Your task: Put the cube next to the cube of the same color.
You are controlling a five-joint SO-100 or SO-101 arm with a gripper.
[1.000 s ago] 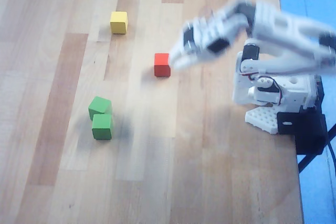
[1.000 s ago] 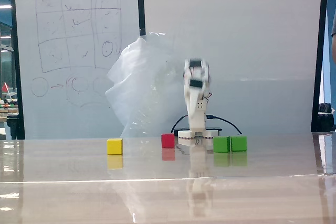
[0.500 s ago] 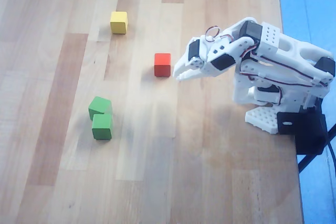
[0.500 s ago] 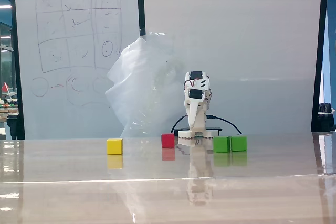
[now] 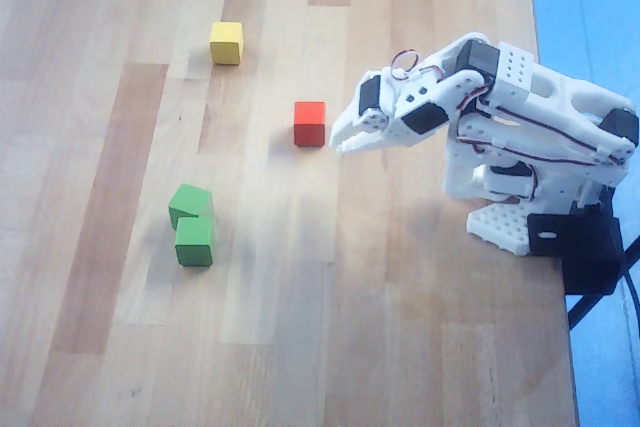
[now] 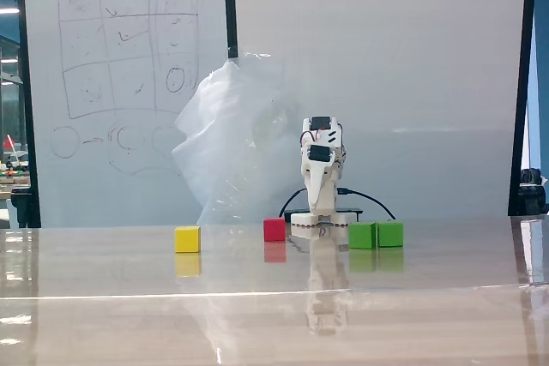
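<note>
Two green cubes sit side by side and touching on the wooden table, one point(image 5: 190, 205) slightly turned, the other point(image 5: 194, 241) just below it in the overhead view. In the fixed view they show as a pair point(image 6: 362, 235) point(image 6: 390, 233) right of the arm. My gripper point(image 5: 342, 144) is shut and empty. It points left, near the red cube point(image 5: 310, 123) without touching it, and well away from the green cubes. In the fixed view the gripper point(image 6: 319, 208) hangs nose down above the table.
A yellow cube point(image 5: 226, 43) lies at the far left back. The arm's base point(image 5: 505, 222) stands at the table's right edge, next to a black clamp point(image 5: 585, 247). A crumpled plastic sheet point(image 6: 240, 135) and a whiteboard point(image 6: 120, 49) stand behind the table.
</note>
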